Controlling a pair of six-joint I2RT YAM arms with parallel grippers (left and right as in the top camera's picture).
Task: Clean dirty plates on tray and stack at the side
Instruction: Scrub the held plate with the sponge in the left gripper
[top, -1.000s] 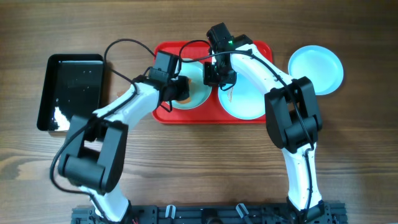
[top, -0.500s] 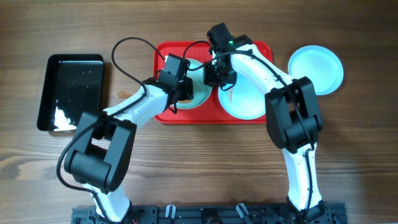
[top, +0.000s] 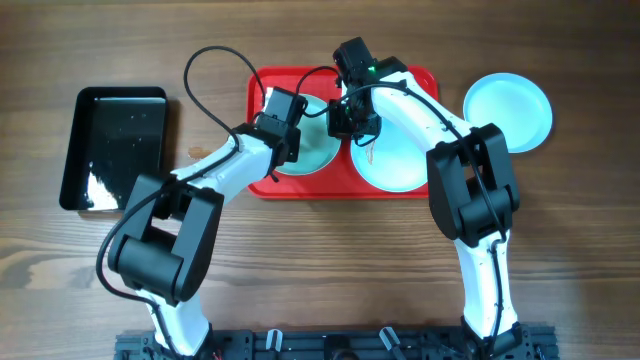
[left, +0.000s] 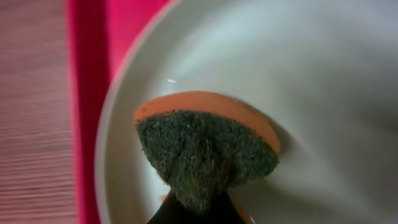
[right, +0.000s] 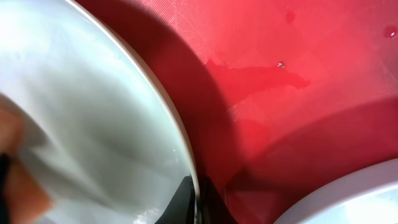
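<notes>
The red tray (top: 425, 78) holds two plates. My left gripper (top: 289, 150) is shut on an orange sponge with a green scouring face (left: 205, 152) and presses it onto the left plate (top: 322, 152), near that plate's left rim in the left wrist view (left: 311, 87). My right gripper (top: 346, 124) is shut on the same plate's right rim (right: 194, 186). The second plate (top: 398, 162) lies on the tray's right half. The third plate (top: 507, 112) lies on the table to the right of the tray.
A black rectangular tray (top: 114, 148) holding some liquid stands on the wooden table at the left. Wet patches show on the red tray floor (right: 267, 81). The left arm's cable loops above the tray's left end.
My left gripper has moved the sponge a little to the left across the left plate. The right arm has kept its hold on the rim.
</notes>
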